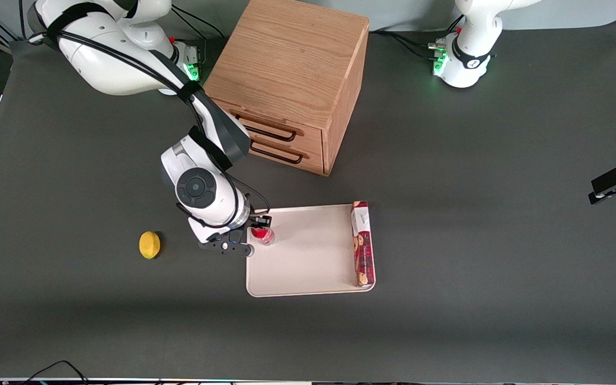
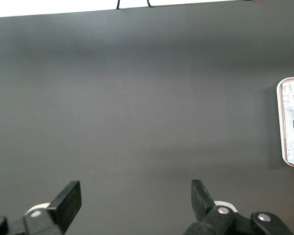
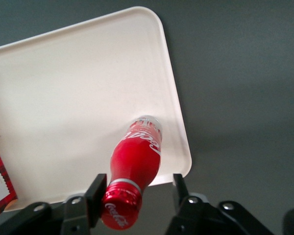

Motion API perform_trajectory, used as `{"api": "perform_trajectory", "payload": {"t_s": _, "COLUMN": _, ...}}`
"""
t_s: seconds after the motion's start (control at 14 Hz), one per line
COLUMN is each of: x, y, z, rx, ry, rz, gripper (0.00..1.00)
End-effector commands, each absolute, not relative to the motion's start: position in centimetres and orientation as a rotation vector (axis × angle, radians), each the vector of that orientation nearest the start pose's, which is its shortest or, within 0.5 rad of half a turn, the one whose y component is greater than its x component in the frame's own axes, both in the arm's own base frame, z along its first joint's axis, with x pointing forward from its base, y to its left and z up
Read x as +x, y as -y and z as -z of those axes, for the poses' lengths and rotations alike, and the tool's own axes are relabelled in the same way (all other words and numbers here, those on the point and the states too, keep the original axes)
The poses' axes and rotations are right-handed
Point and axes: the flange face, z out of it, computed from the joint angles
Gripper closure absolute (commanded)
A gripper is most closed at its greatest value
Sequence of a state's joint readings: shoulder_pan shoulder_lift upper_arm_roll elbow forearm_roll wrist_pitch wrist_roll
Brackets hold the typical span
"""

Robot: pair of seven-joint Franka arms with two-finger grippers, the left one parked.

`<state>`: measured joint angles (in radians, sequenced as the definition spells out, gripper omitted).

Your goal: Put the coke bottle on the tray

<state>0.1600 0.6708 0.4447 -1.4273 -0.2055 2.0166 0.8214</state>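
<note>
- Wooden drawer cabinet, set on the table farther from the front camera than the tray.
- Biscuit box, long and red, lying along the tray's edge toward the parked arm's end.
- Gripper, poised over the tray's edge toward the working arm's end, fingers parted to either side of the red cap, gripping nothing.
- Lemon, off the tray, toward the working arm's end.
- Coke bottle, standing upright on the tray just inside that edge.

Red coke bottle upright on off-white tray
</note>
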Motion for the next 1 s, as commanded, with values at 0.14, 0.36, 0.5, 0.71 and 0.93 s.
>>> {"api": "perform_trajectory", "payload": {"t_s": 0.14, "x": 60.1, "y": -30.1, "z": -47.7, "rx": -3.171, "ry": -0.379, "rz": -0.027, "gripper": 0.00}}
{"api": "perform_trajectory", "payload": {"t_s": 0.36, "x": 56.7, "y": -22.7, "z": -57.3, "rx": -3.222, "ry": -0.218, "rz": -0.126, "gripper": 0.00}}
{"api": "perform_trajectory", "payload": {"t_s": 0.5, "x": 54.3, "y": -14.7, "z": -61.8, "rx": -3.193, "ry": -0.140, "rz": -0.256, "gripper": 0.00}}
{"api": "perform_trajectory", "payload": {"t_s": 0.71, "x": 50.5, "y": -2.8, "z": -63.0, "rx": -3.162, "ry": -0.050, "rz": -0.280, "gripper": 0.00}}
{"api": "perform_trajectory", "payload": {"t_s": 0.93, "x": 45.6, "y": 2.8, "z": -59.2, "rx": -3.140, "ry": -0.072, "rz": -0.165, "gripper": 0.00}}
